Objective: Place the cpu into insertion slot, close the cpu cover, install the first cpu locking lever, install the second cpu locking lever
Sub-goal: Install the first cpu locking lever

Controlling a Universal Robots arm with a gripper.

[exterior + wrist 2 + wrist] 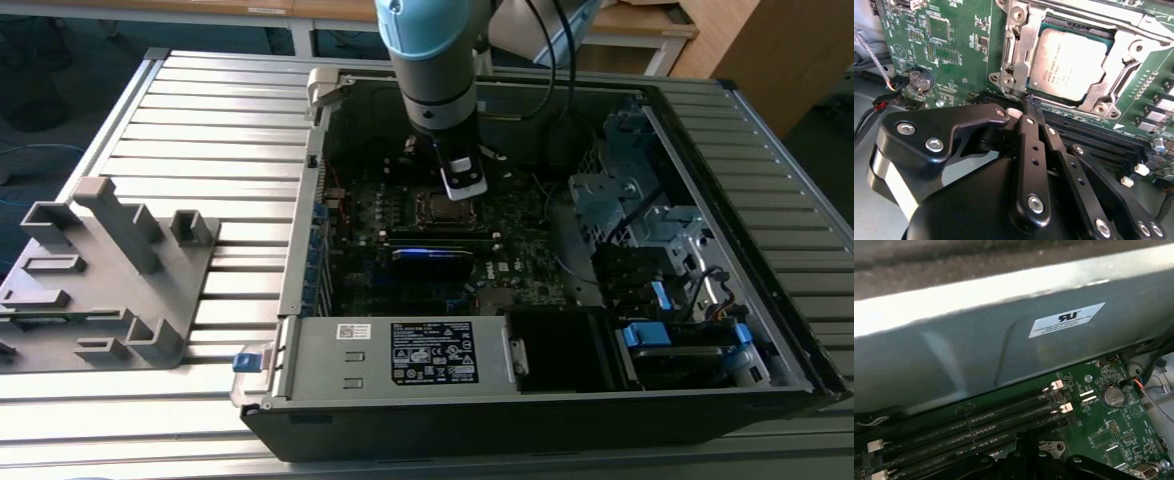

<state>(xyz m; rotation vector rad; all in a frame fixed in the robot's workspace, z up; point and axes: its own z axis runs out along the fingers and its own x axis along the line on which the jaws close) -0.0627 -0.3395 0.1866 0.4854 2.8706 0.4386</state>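
On the exterior view's left a grey moulded fixture (pixel 114 270) sits on the slatted counter (pixel 200 110). Beside it lies the open computer case (pixel 534 425). The arm (pixel 434 70) reaches down into the case's middle, and drive cages (pixel 627 200) stand toward the exterior view's right.

In the second wrist view we see the claw (pixel 1032 102) drawn narrow, tips together at the near corner of the insertion slot (pixel 1074 23). We cannot make out anything pinched between them. The cpu (pixel 1069 62) lies flat in that slot, and the cpu cover (pixel 1023 45) appears folded down around it, its window showing the metal top.

We judge the chip light, stiff and slick on top, with a delicate underside, so best taken by its edges. The cover looks like thin springy steel, best pressed on its frame.

The claw's black body hides part of the memory slots. We cannot tell which thin bars along the frame are locking levers, or whether either is latched. In the first wrist view a grey panel (pixel 979 350) cuts off what lies beyond the memory slots (pixel 979 427).
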